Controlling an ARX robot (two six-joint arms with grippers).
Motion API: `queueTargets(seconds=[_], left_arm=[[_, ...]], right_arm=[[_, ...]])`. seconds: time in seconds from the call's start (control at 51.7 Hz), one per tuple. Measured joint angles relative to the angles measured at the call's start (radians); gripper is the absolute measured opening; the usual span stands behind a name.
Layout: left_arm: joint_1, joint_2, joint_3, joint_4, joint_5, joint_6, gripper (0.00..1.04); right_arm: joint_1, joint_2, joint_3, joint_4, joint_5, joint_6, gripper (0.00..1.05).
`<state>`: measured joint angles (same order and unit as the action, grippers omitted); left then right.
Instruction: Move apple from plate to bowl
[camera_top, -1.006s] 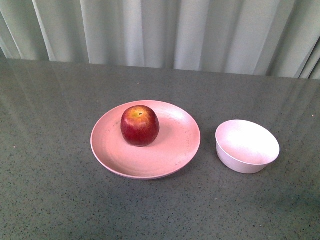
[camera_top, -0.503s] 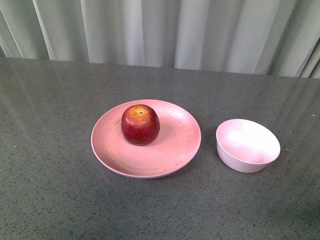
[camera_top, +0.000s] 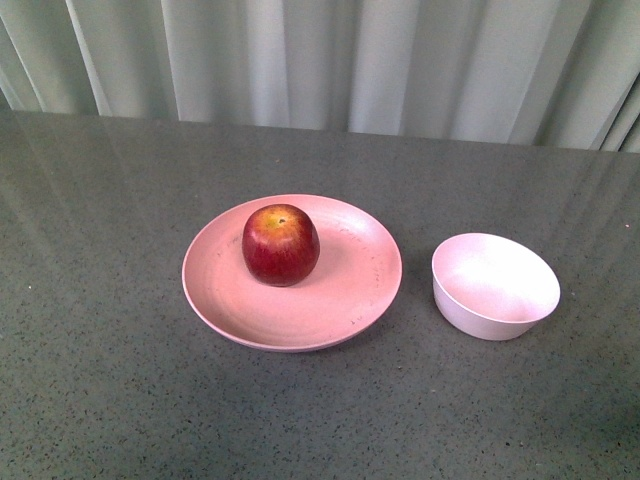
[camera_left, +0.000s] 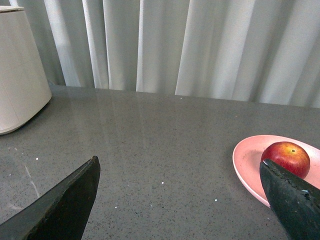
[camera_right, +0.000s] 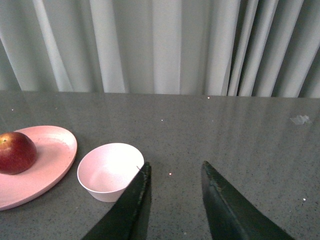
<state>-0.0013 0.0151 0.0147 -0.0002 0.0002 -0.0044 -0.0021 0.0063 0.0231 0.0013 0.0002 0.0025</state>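
Apple (camera_top: 280, 244) toward plate (camera_top: 320, 300)'s far rim | bowl (camera_top: 495, 290) rightward, rim apart from plate's

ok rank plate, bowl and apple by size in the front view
1. plate, clearly largest
2. bowl
3. apple, somewhat narrower than the bowl
All three sit about equally near, so the order holds.

The left gripper (camera_left: 178, 161) is showing two wedge-shaped matte black fingers (camera_left: 65, 205), each tapering to a blunt tip and carrying a fine grainy texture. The right gripper (camera_right: 176, 165) is showing two tapered dark fingers (camera_right: 222, 205) of matching finish.
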Motion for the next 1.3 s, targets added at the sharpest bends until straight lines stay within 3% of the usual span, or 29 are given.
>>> queueTargets(seconds=[0.097, 0.155, 0.194, 0.29, 0.426, 0.619, 1.297], left_arm=[[0.003, 0.004, 0.002, -0.005, 0.016, 0.002, 0.96], [0.06, 0.1, 0.059, -0.139, 0.244, 0.016, 0.96], [0.053, 0.22, 0.089, -0.13, 0.353, 0.014, 0.96], [-0.048, 0.484, 0.138, 0.063, 0.325, -0.013, 0.96], [-0.18, 0.807, 0.225, 0.307, 0.245, -0.046, 0.96], [-0.255, 1.125, 0.347, 0.452, 0.204, -0.05, 0.96], [-0.327, 1.71, 0.713, 0.521, 0.181, -0.044, 0.96]], right_arm=[[0.0, 0.0, 0.0, 0.0, 0.0, 0.0, 0.54], [0.0, 0.0, 0.0, 0.0, 0.0, 0.0, 0.66], [0.0, 0.0, 0.0, 0.0, -0.002, 0.0, 0.75], [0.0, -0.001, 0.0, 0.0, 0.0, 0.0, 0.96], [0.0, -0.001, 0.0, 0.0, 0.0, 0.0, 0.96], [0.0, -0.001, 0.0, 0.0, 0.0, 0.0, 0.96], [0.0, -0.001, 0.0, 0.0, 0.0, 0.0, 0.96]])
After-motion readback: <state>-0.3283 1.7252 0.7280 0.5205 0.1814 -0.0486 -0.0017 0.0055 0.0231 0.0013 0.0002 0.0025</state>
